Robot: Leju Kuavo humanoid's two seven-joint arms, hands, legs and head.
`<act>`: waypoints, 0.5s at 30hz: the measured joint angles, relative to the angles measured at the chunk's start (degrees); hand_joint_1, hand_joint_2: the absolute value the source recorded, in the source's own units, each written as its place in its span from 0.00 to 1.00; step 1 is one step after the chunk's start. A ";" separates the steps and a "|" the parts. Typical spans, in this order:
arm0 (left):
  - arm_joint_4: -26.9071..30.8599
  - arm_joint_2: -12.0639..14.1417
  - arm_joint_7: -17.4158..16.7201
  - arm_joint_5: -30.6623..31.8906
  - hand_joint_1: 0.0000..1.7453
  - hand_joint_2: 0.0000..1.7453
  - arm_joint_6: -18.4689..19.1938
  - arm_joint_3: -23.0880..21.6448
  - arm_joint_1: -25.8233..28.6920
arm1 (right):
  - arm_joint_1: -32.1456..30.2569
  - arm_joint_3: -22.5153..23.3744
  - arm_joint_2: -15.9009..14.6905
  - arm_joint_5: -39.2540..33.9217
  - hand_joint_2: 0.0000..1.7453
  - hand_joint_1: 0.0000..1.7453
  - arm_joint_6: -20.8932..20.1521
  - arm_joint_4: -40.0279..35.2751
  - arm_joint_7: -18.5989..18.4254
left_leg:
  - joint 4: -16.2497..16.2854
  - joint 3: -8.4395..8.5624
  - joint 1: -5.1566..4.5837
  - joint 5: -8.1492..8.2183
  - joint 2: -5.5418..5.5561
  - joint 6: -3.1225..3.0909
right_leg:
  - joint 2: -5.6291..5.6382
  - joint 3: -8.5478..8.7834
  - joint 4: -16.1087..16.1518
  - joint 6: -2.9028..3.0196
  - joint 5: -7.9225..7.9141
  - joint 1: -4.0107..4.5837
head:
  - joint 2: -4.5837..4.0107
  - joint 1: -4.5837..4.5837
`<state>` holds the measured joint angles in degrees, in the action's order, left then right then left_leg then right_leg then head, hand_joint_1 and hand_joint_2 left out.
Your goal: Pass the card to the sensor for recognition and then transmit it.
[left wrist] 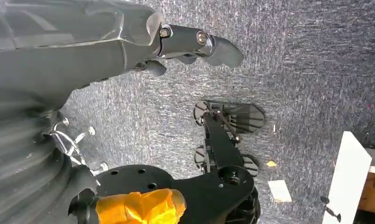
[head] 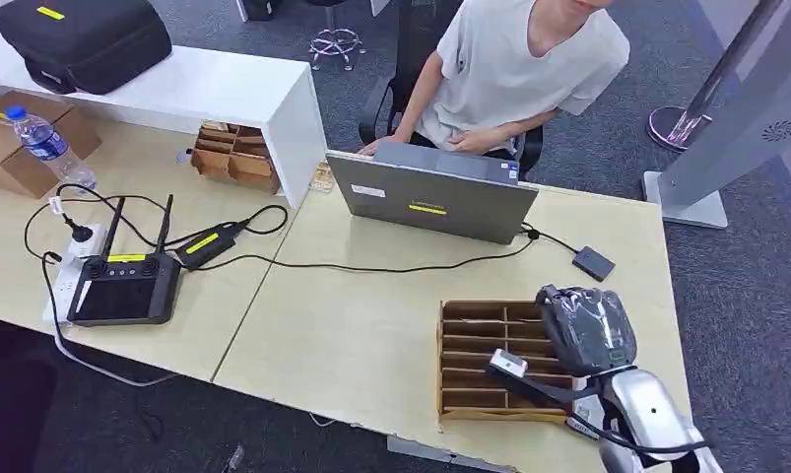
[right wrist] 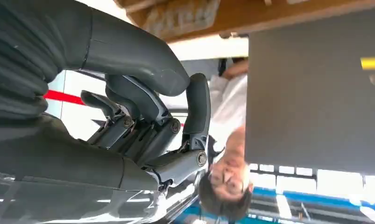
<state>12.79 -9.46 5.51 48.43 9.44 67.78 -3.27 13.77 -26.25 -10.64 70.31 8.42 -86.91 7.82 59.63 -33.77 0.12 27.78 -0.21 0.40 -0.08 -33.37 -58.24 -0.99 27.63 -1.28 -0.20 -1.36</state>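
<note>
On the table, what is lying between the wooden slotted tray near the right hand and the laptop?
In the head view, between the wooden tray and the laptop lies bare tabletop crossed by one black cable.

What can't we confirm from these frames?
- Card: head view, the right hand covers the wooden slot tray's far end, so no card is visible there; in the right wrist view its fingers curl over anything they might hold.
- Sensor: the small black box near the laptop is too small to identify.
- Left hand: out of the head view, seen only in the left wrist view.
</note>
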 joint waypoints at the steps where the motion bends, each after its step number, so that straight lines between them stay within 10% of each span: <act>1: 0.00 0.00 0.00 0.00 0.00 1.00 -0.02 0.17 0.00 | -0.25 0.19 0.00 0.11 1.00 1.00 0.28 -1.04 0.02 | 0.00 0.00 0.00 0.00 0.00 0.00 | 0.00 0.00 0.00 0.00 0.00 0.00 | 0.00 0.00; 8: 0.00 -0.24 0.00 -0.07 0.00 1.00 -0.20 0.72 0.00 | -1.24 0.52 0.00 0.87 1.00 0.99 0.35 -5.26 0.35 | 0.00 0.00 0.00 0.00 0.00 0.00 | 0.00 -0.01 0.00 0.00 0.00 0.00 | 0.00 0.00; 9: 0.00 -0.26 0.00 -0.07 0.00 1.00 -0.22 0.74 0.00 | -1.35 0.52 0.00 0.96 1.00 0.50 0.30 -5.51 0.35 | 0.00 0.00 0.00 0.00 0.00 0.00 | 0.00 -0.01 0.00 0.00 0.00 0.00 | 0.00 0.00; 11: 0.00 -0.26 0.00 -0.07 0.00 1.00 -0.22 0.74 0.00 | -1.56 0.52 -0.02 1.01 1.00 0.01 0.02 -5.77 0.35 | 0.00 0.00 0.00 0.00 0.00 0.00 | 0.00 -0.01 0.00 0.00 0.00 0.00 | 0.00 0.00; 15: 0.00 -0.26 0.00 0.02 0.00 1.00 -0.22 0.76 -0.01 | -1.63 0.48 -0.28 1.01 1.00 0.00 -1.12 -5.61 0.33 | 0.00 0.00 0.00 0.00 0.00 0.00 | 0.00 0.00 0.00 0.00 0.00 0.00 | 0.00 0.00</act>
<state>12.79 -9.73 5.51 48.46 9.22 68.54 -3.29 12.14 -25.77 -10.93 71.32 7.30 -92.52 8.15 59.63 -33.78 0.12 27.78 -0.21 0.40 -0.08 -33.38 -58.24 -0.99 27.63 -1.28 -0.20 -1.36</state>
